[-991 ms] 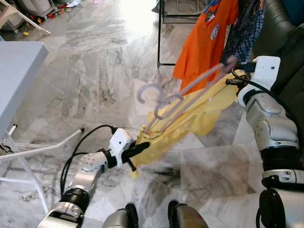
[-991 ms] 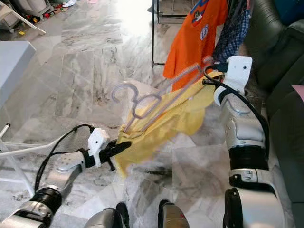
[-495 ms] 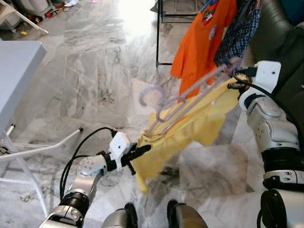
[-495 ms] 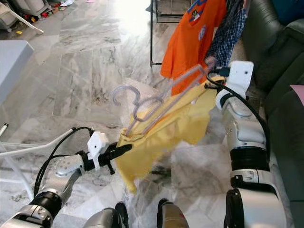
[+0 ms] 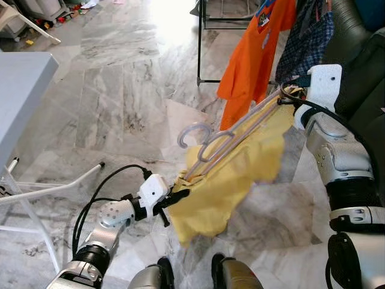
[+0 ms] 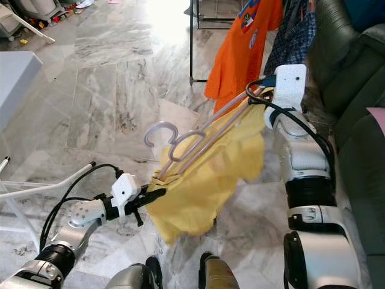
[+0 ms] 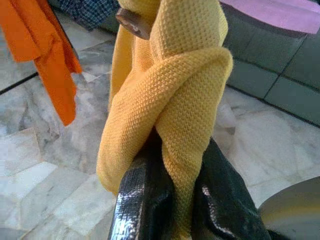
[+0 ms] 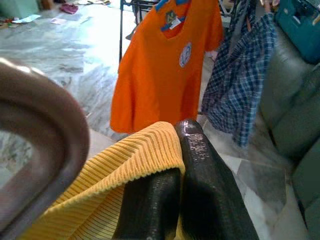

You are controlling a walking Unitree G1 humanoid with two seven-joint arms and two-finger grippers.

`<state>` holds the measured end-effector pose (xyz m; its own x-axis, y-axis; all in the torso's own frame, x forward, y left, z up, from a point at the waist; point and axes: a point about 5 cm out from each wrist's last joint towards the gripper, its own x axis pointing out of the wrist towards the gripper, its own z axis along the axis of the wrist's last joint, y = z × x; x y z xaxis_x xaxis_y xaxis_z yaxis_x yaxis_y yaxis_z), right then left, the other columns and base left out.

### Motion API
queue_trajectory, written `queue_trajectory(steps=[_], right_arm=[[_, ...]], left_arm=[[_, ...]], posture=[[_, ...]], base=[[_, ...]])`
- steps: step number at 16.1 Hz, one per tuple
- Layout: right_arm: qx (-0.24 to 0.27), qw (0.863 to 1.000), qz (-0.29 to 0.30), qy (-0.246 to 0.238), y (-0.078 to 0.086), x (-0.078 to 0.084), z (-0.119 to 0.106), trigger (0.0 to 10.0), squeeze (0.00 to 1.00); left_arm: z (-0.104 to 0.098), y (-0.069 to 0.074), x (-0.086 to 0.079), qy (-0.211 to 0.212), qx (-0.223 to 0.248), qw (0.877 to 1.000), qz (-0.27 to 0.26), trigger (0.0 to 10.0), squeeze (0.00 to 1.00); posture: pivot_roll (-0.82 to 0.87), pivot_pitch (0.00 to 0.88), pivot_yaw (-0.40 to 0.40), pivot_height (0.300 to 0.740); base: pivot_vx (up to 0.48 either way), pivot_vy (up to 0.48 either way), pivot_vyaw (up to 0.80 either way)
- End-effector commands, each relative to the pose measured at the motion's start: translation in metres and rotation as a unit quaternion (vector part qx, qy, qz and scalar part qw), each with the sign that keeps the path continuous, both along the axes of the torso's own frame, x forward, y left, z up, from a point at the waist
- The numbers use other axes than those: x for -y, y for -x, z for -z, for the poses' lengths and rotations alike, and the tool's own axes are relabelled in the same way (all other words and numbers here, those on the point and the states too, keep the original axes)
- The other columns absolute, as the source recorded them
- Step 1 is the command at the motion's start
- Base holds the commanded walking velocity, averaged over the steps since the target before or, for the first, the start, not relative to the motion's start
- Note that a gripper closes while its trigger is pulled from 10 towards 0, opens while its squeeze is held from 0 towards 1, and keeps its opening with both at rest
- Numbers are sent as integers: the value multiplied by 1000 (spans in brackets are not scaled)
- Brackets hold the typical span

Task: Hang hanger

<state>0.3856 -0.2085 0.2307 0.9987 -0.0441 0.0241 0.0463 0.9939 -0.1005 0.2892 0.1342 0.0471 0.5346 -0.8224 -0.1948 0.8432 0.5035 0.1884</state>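
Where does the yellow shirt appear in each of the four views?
Left eye view: yellow shirt at centre, stretched between both arms.
Right eye view: centre, draped under the hangers.
Left wrist view: bunched between the left end effector's fingers.
Right wrist view: lower left, beside the right end effector's fingers.
Shared landmark: orange shirt.

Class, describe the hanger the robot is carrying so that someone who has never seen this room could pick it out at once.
Start at the clothes rack holding the orange shirt. In front of it, a yellow garment stretches between the two grippers. The hanger lies along its top: pale, translucent, hook free.
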Motion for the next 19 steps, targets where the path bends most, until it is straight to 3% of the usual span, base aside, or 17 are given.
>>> queue_trajectory(steps=[1,4,7,9,12,13,15,17,19], right_arm=[[150,985,82,25,14,37,-77,0,0],[161,984,65,25,16,28,-79,0,0],[169,981,51,80,14,16,-81,0,0],[158,982,52,86,13,19,-75,0,0],[132,972,90,173,16,31,-62,0,0],[127,976,79,157,16,29,-57,0,0],[101,984,50,141,20,18,-31,0,0],[68,989,51,122,26,18,-5,0,0],[35,991,64,108,36,24,21,0,0]], left_arm=[[49,38,-45,-85,-127,988,-38,10000,0],[52,39,-45,-92,-133,985,-53,10000,0],[56,44,-34,-119,-125,985,-9,10000,0],[58,45,-35,-143,-124,982,0,10000,0],[65,46,-48,-190,-137,972,-36,10000,0],[66,45,-50,-184,-142,971,-57,10000,0],[56,28,-48,-123,-137,973,-139,10000,0],[46,16,-43,-88,-115,975,-167,10000,0],[35,4,-40,-78,-83,977,-179,10000,0]], posture=[[-225,236,23,740],[-226,236,27,740],[-231,236,27,740],[-231,236,29,740],[-228,239,28,740],[-227,239,29,740],[-224,238,30,740],[-217,239,28,740],[-217,242,32,740]], base=[[0,0,0],[0,0,0],[0,0,0],[0,0,0],[0,0,0],[0,0,0],[0,0,0],[0,0,0],[0,0,0]])
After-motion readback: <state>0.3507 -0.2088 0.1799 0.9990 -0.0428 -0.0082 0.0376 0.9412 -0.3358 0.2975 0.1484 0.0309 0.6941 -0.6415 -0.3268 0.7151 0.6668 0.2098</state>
